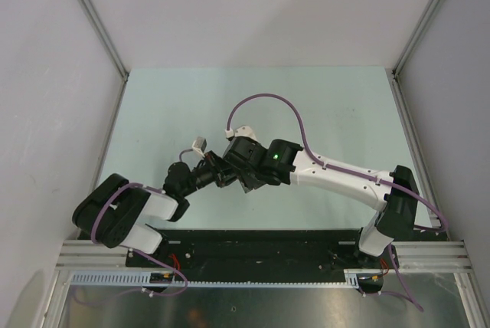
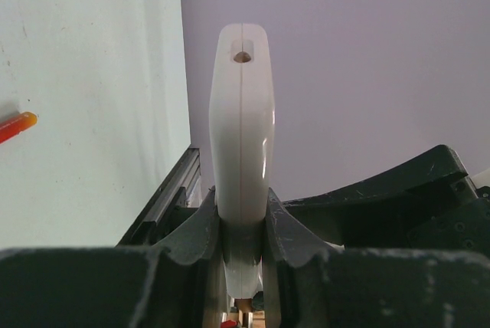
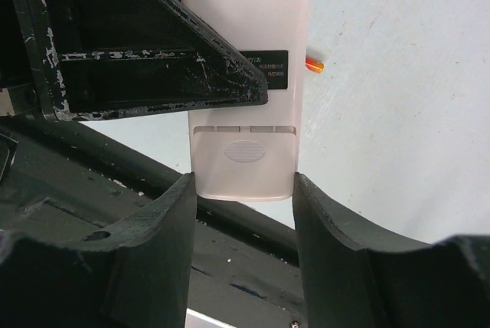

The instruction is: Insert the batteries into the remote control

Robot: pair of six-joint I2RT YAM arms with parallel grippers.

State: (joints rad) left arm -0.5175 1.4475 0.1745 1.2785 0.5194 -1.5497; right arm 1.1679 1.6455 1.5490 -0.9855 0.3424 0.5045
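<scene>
My left gripper (image 2: 242,213) is shut on the remote control (image 2: 242,129) and holds it edge-on, its white side seam facing the left wrist camera. The right wrist view shows the remote's plain white back (image 3: 245,6), with the ribbed cover (image 3: 243,155) in place at its near end. My right gripper (image 3: 243,190) straddles that end, its fingertips against both side edges. A left finger (image 3: 153,75) crosses the back higher up. One orange-red battery (image 2: 15,126) lies on the table; its tip (image 3: 315,64) peeks out beside the remote. From above, both grippers (image 1: 230,171) meet and hide the remote.
The pale green table (image 1: 191,106) is boxed in by grey walls and aluminium frame rails (image 2: 164,198). A black base plate (image 1: 260,247) runs along the near edge under both arms. Purple cables (image 1: 264,100) loop over the right arm.
</scene>
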